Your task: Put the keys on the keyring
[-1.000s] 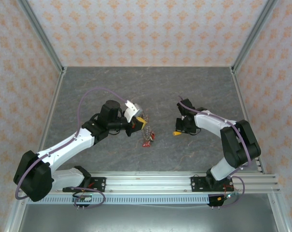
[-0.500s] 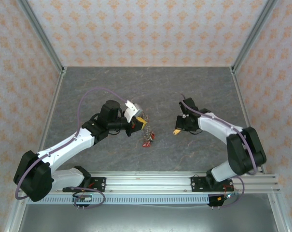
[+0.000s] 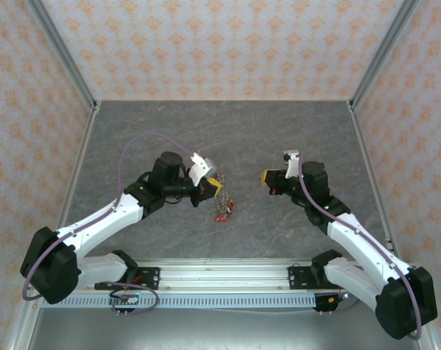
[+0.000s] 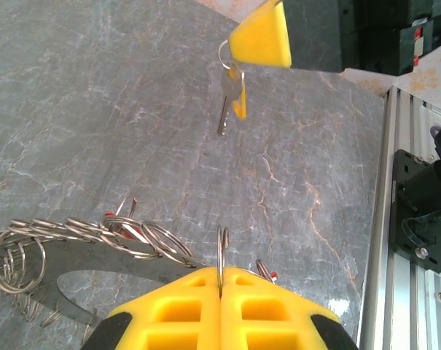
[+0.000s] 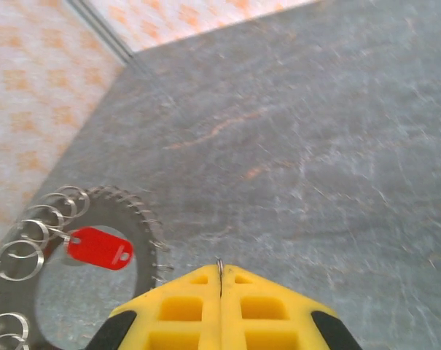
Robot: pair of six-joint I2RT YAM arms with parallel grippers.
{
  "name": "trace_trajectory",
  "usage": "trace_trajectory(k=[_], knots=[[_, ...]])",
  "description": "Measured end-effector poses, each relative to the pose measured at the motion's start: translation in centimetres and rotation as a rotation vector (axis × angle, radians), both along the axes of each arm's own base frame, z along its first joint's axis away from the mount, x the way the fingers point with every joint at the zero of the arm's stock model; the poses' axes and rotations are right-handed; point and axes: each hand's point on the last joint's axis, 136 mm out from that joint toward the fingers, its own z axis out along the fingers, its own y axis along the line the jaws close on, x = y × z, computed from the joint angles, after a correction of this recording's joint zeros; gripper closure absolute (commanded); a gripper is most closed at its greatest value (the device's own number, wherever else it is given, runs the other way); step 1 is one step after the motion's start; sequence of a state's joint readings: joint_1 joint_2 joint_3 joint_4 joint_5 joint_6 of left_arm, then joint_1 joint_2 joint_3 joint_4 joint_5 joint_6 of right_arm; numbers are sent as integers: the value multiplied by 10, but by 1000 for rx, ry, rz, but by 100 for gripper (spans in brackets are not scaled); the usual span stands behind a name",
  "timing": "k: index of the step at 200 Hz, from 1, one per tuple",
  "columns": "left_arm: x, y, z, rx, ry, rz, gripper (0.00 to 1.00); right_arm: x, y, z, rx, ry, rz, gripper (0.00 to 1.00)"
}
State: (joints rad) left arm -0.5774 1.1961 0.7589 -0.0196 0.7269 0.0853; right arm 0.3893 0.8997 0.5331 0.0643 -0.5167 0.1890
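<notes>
My left gripper (image 4: 220, 273) pinches a wire loop on the flat, toothed keyring (image 4: 111, 257). Across from the keyring, my right gripper (image 5: 220, 271) pinches a thin wire ring with a dangling metal key (image 4: 226, 102).

- The keyring (image 4: 111, 259) is cut off by the lower edge and partly covered by the left gripper (image 4: 220, 273).
- At the right wrist, it is cropped by the left edge.
- From above, the keys (image 3: 222, 208) are too small to be counted.

A flat, dark grey tabletop (image 3: 278, 138) with pale marble veining, edged by silver aluminium frame bars (image 3: 80, 164). Near its middle is a small cluster of red-headed metal keys (image 3: 222, 213); whether they touch the surface is unclear.
</notes>
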Motion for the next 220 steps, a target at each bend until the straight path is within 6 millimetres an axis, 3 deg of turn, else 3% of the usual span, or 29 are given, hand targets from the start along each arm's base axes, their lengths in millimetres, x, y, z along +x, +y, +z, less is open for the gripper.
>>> trace_trajectory(k=[43, 84, 128, 180, 220], knots=[[-19, -15, 5, 10, -44, -108, 100, -11, 17, 23, -18, -161, 149, 100], [-28, -27, 14, 12, -82, -165, 100, -22, 27, 24, -86, -257, 266, 100], [-28, -30, 7, 31, -78, -174, 100, -39, 35, 30, -120, -339, 373, 100], [-26, -30, 5, 40, -82, -173, 100, -64, 50, 18, -155, -352, 520, 100], [-26, -31, 3, 43, -77, -172, 100, -74, 60, 21, -136, -357, 590, 100]])
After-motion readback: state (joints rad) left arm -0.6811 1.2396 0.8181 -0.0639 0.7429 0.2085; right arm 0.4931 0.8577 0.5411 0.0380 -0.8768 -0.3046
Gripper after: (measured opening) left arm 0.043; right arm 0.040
